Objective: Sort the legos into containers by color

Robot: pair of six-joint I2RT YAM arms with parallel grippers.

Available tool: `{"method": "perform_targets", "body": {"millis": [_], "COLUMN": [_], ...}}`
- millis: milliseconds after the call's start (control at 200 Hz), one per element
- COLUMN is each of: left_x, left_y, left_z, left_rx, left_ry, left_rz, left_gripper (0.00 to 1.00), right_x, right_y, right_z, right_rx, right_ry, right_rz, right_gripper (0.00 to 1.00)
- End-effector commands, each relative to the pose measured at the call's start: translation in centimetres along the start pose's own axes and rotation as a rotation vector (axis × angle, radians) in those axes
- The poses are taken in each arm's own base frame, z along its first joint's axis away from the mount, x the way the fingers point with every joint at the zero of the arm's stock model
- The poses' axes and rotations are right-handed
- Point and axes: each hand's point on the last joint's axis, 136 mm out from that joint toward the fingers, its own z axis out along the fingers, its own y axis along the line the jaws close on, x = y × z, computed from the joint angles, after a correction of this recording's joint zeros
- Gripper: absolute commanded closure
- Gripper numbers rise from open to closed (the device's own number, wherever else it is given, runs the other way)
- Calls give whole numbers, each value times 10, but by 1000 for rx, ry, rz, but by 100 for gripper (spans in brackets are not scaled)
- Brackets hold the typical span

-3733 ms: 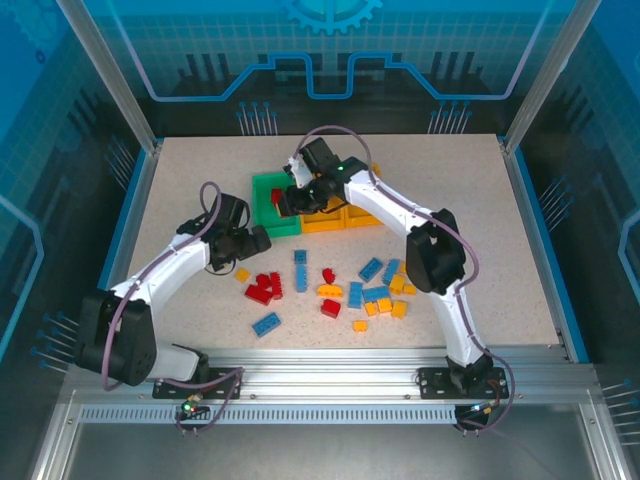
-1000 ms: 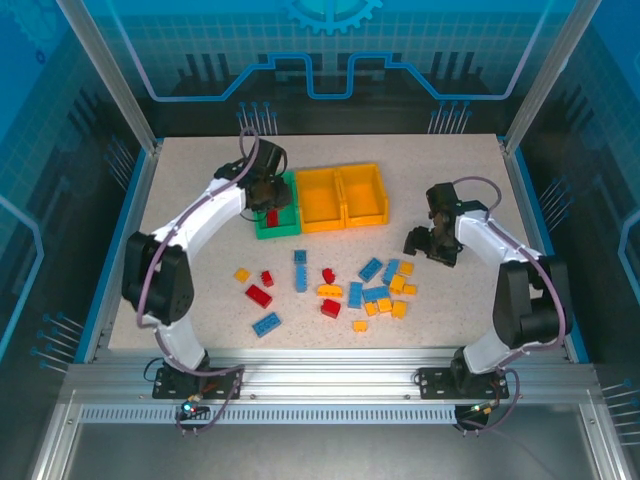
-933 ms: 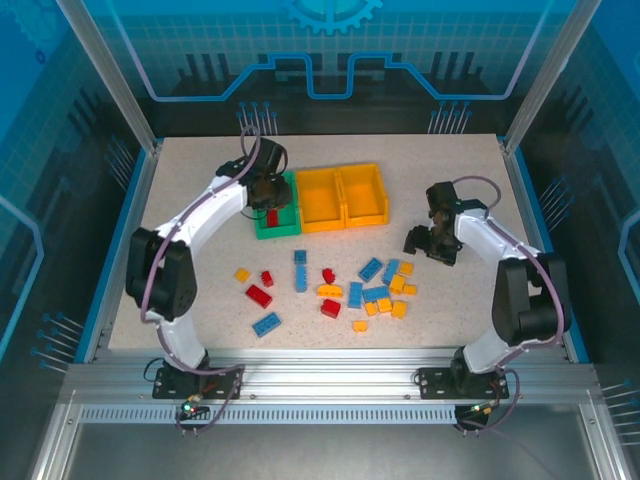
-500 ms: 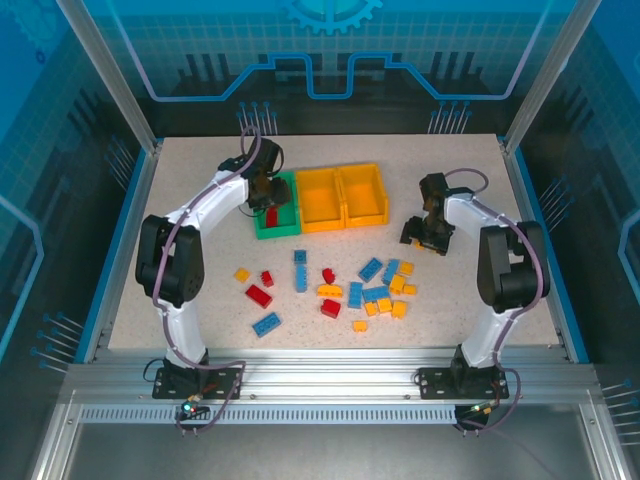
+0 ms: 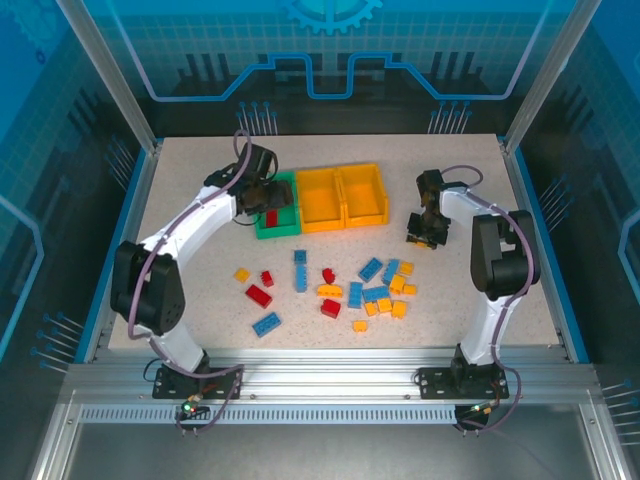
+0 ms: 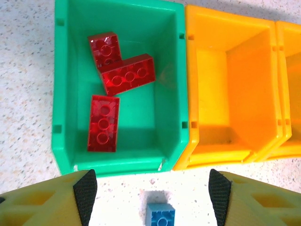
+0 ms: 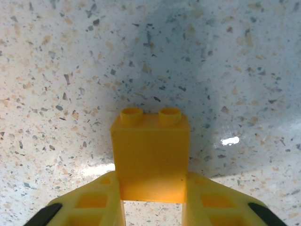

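Note:
In the left wrist view the green bin (image 6: 164, 61) holds three red legos (image 6: 126, 74). My left gripper (image 6: 153, 197) hangs open just in front of it, over a small blue lego (image 6: 160, 216) on the table. Seen from the top, this gripper (image 5: 260, 197) is at the green bin (image 5: 278, 232). To its right stand the two yellow-orange bins (image 5: 320, 200) (image 5: 363, 195), which look empty. My right gripper (image 7: 150, 200) is shut on a yellow lego (image 7: 150, 150), studs pointing away, just above the table. It sits right of the bins (image 5: 424, 230).
Loose red, blue and yellow legos (image 5: 345, 290) lie scattered across the middle of the table, nearer the arms than the bins. Speckled tabletop (image 5: 200, 160) shows around the bins. Blue rails edge the table at left and right.
The right gripper has come down to the yellow lego away from the pile, beside the bins. The left gripper stays at the green bin while its elbow has swung outward.

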Motion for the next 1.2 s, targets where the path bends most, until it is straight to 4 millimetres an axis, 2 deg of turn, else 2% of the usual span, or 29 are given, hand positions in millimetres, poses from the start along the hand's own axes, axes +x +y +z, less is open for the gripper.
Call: {"method": "perform_targets", "body": {"millis": [0, 105, 255, 330, 415, 540, 720, 1020, 1125, 1195], "left_x": [9, 25, 58, 75, 90, 111, 134, 154, 159, 163], "left_y": [9, 27, 47, 57, 68, 82, 100, 122, 127, 128], "left_z": [-9, -9, -4, -2, -3, -7, -5, -2, 0, 3], "left_rx": [-13, -71, -108, -132, -163, -209, -260, -297, -309, -309], "left_ry": [-7, 16, 87, 122, 154, 195, 245, 314, 328, 343], "left_rz": [32, 29, -14, -45, -81, -147, -233, -327, -341, -356], "left_gripper": [31, 29, 28, 27, 27, 26, 24, 20, 21, 21], "right_x": [6, -1, -11, -17, -22, -31, -42, -52, -51, -50], "right_y": [-7, 14, 70, 92, 113, 139, 164, 174, 175, 175], "right_z": [-10, -42, -91, -108, -117, -116, -97, -63, -57, -56], "right_rx": [22, -26, -176, -240, -310, -350, -341, -262, -234, -228], "right_ry": [8, -79, -203, -243, -244, -225, -184, -113, -108, -102], "right_rz": [9, -59, -202, -236, -255, -293, -310, -300, -310, -310], "right_gripper": [77, 77, 76, 76, 76, 76, 76, 73, 65, 52]}}
